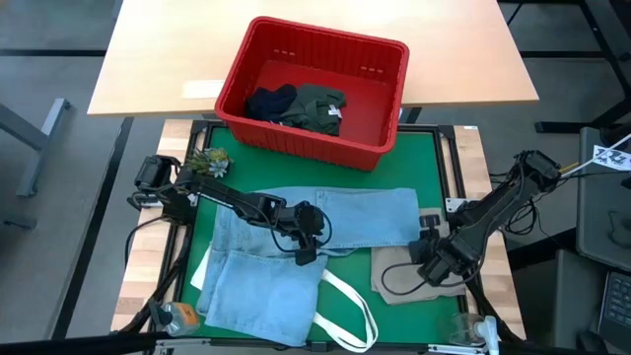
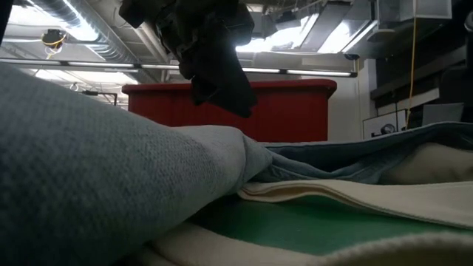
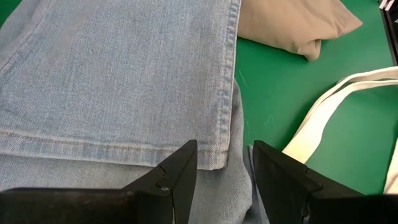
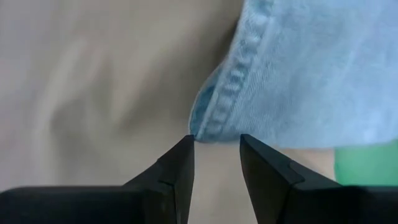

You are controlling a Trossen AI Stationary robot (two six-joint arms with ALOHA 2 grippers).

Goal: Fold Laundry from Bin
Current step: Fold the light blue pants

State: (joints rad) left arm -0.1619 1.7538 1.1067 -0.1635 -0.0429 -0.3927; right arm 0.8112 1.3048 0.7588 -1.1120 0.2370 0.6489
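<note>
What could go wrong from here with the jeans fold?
1. The left hand hangs open over the jeans where two hems overlap; closing here might pinch both layers, or only one.
2. The white bag strap lies right beside that hem and could get caught or dragged along.
3. The right hand is open at a jeans corner lying on the beige cloth; a grab there may lift both.
</note>
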